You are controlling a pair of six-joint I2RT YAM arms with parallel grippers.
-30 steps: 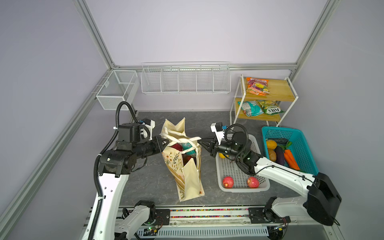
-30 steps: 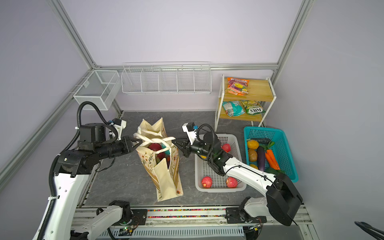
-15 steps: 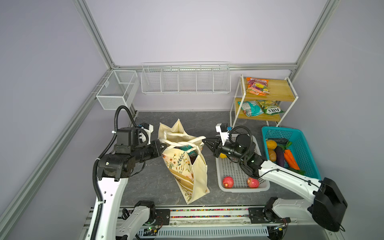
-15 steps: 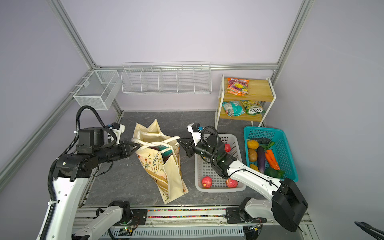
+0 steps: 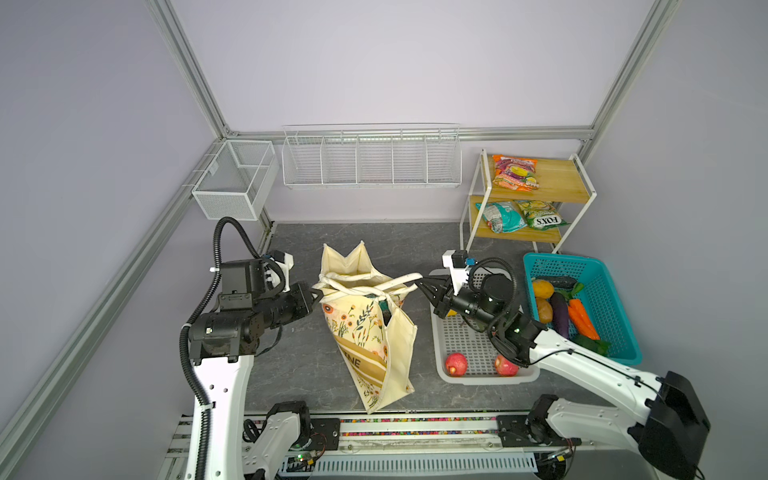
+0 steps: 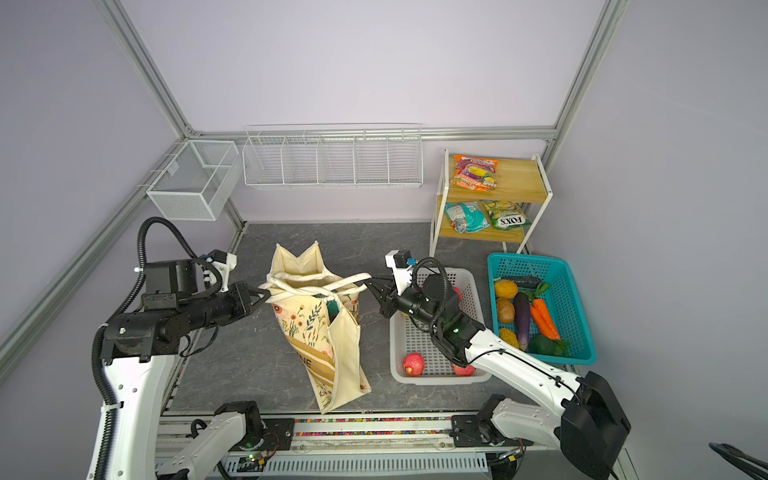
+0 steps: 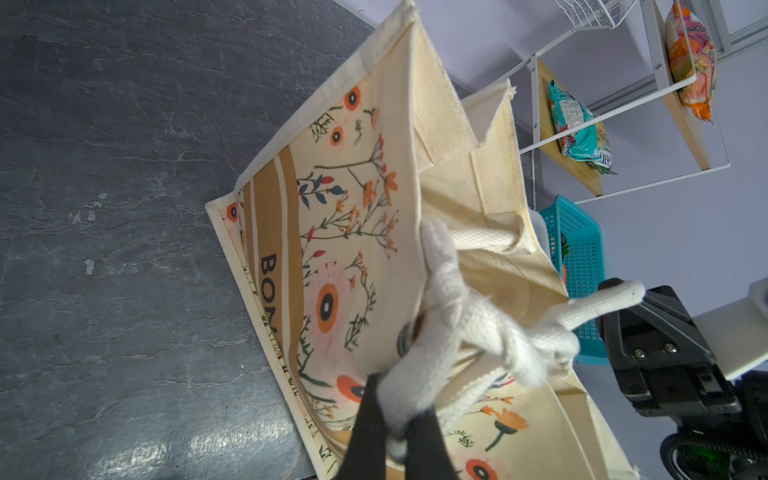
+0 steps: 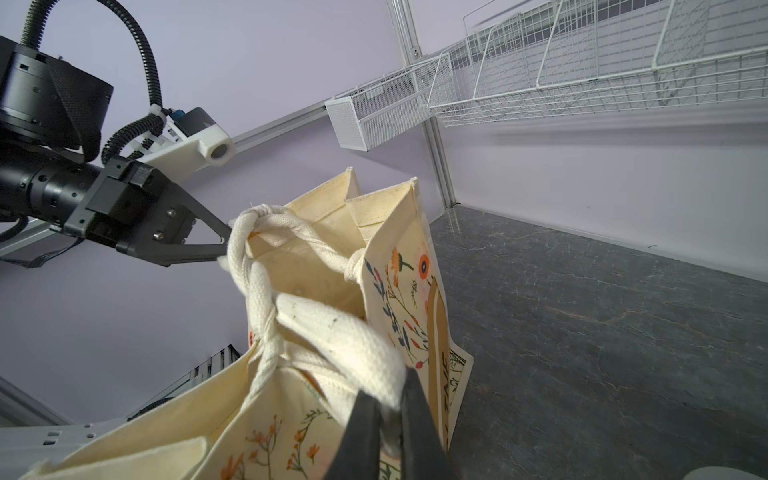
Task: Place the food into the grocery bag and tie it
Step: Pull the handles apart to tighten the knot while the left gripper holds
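- I am holding the bag (image 5: 374, 332) in the middle of a top view by its straps (image 5: 365, 286). My left gripper (image 5: 318, 296) is closed tight on the strap end at the left. My right gripper (image 5: 417, 286) is closed tight on the strap end at the right.
- The straps are crossing in a twist (image 8: 257, 299) between my grippers, and I judge it is not a firm knot yet. If I am pulling unevenly, it may be slipping open.
- The straps are thick and soft, and only my fingertips are pinching them. A hard pull may be dragging one out.
- The bag is leaning, with its bottom toward the lower middle of the frame and its mouth partly open. If I am lifting too much, it may be tipping over and spilling what is inside.
- My right arm is reaching over the white basket (image 5: 486, 380) at the lower right. If it is dropping, it may be hitting the rim.
- Three apples (image 5: 456, 364) are lying in that basket, vegetables (image 5: 559, 311) in the teal basket (image 5: 559, 261) at the right, and packets (image 5: 515, 172) on the shelf (image 5: 557, 183) at the upper right. Tying now may be leaving this food outside.
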